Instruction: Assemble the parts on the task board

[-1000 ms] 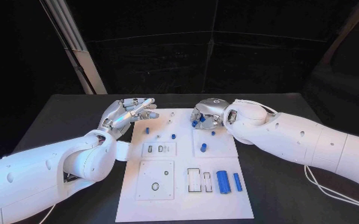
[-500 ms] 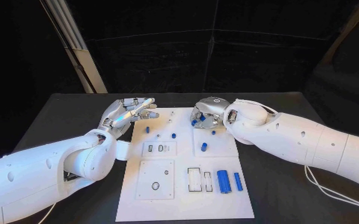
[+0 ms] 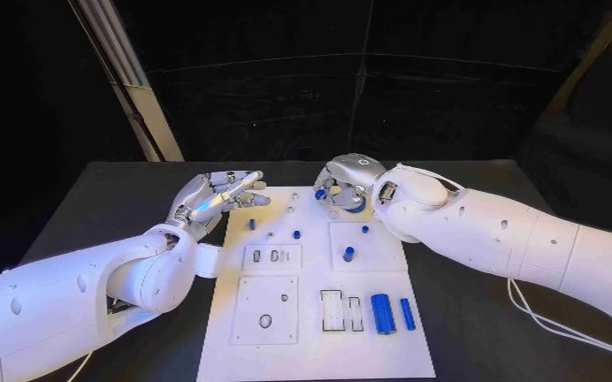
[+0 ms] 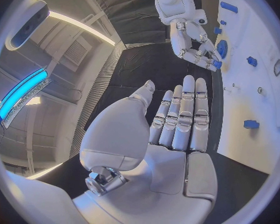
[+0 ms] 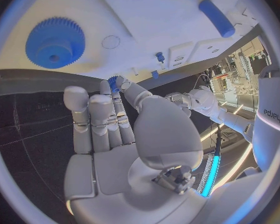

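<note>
Your right hand (image 3: 347, 189) pinches a small blue part (image 5: 113, 83) at its fingertips over the far edge of the white rectangular task board (image 3: 319, 347); the part's axis is unclear. Your left hand (image 3: 217, 194) hovers empty, fingers straight and spread.

Before you, a black table (image 3: 127, 196) carries the white task board (image 3: 319, 347) at its middle, while a pale cable (image 3: 548, 324) trails along its right side.

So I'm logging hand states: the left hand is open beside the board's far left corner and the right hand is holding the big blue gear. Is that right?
Not quite. The right hand pinches a small blue part at its fingertips, as the right wrist view shows; the big blue gear lies free on the task board. The left hand is open, as you said.
</note>
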Controlling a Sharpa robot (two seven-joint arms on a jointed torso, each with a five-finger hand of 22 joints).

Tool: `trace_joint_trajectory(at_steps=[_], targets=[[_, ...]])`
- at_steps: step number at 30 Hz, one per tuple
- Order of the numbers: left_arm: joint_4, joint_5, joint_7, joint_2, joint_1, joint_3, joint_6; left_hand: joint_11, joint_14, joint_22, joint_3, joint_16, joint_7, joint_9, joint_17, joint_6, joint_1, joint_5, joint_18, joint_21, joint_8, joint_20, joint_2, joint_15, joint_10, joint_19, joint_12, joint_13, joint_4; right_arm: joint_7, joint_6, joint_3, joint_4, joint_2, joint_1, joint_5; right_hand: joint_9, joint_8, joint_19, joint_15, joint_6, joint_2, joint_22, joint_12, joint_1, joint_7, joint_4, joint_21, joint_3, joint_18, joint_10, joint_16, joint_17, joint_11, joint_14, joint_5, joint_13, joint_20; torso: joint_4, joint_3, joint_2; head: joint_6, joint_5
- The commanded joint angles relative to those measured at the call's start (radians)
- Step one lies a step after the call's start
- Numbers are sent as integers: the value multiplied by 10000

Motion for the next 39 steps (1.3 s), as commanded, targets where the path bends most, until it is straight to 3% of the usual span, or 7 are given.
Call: trace_joint_trajectory(at_steps=[1, 8, 11, 15, 19, 25, 39], targets=[[31, -65, 29, 1, 17, 7, 103, 14, 2, -13, 0, -58, 5, -12, 8, -32, -6, -40, 59, -42, -44, 13, 63, 43, -77, 82, -31, -10, -84, -215, -473, 3, -253, 194, 58, 120, 38, -17, -34, -77, 113, -35, 25, -45, 16, -46, 81, 53, 171, -200, 66, 64, 19, 0, 13, 8, -6, -14, 34, -13, 28, 20, 25], [62, -65, 30, -12, 21, 7, 104, 16, 2, -16, 8, -63, 7, -11, 12, -36, -2, -39, 59, -46, -48, 14, 64, 45, -85, 84, -35, -10, -94, -209, -410, 3, -781, 707, 107, 138, 20, -64, -57, -58, 69, -113, 61, -106, 29, -15, 137, 97, 287, -204, 15, 114, 42, 30, -5, 7, -20, -2, 43, -7, 55, -20, 117], [71, -65, 29, -5, 22, 8, 112, 18, 2, -18, 13, -66, 9, -11, 15, -39, 1, -38, 59, -49, -50, 14, 65, 45, -90, 86, -38, -10, -101, -178, -277, 2, -961, 892, 118, 141, 17, -73, -59, -53, 61, -135, 75, -119, 28, -9, 149, 110, 308, -206, 3, 122, 41, 36, -9, 6, -24, 2, 71, -28, 67, -23, 104], [77, -65, 27, 10, 24, 8, 126, 18, 2, -18, 13, -66, 9, -11, 15, -39, 1, -38, 59, -49, -50, 14, 65, 45, -90, 86, -38, -10, -101, -134, -81, 1, -1151, 1093, 124, 142, 13, -85, -71, -44, 52, -166, 76, -136, 15, 2, 176, 118, 328, -206, -15, 138, 48, 47, -13, 1, -29, 8, 58, -21, 62, -51, 145], [74, -65, 25, 18, 26, 8, 131, 18, 2, -18, 13, -66, 9, -11, 15, -39, 1, -38, 59, -49, -50, 14, 65, 45, -90, 86, -38, -10, -101, -115, 0, 0, -1241, 1206, 127, 142, 8, -101, -72, -34, 37, -196, 104, -153, -9, 12, 220, 141, 349, -210, -34, 164, 67, 60, -16, -4, -34, 17, 44, 0, 62, -71, 186], [58, -65, 24, 31, 36, 9, 133, 18, 2, -18, 13, -66, 9, -11, 15, -39, 1, -38, 59, -49, -50, 14, 65, 45, -90, 86, -38, -10, -101, -65, 81, -1, -1350, 1364, 128, 143, 6, -107, -75, -30, 32, -206, 109, -158, -16, 15, 235, 147, 357, -211, -40, 172, 72, 62, -17, -4, -36, 20, 41, -12, 53, -107, 208], [43, -65, 17, 53, 54, 9, 138, 18, 2, -18, 13, -66, 9, -11, 15, -39, 1, -38, 59, -49, -50, 14, 65, 45, -90, 86, -38, -10, -101, -30, 254, -2, -1553, 1665, 129, 143, 2, -121, -84, -22, 22, -246, 121, -168, -39, 22, 276, 162, 370, -211, -54, 189, 76, 71, -22, -7, -40, 29, 37, 7, 53, -131, 227]])
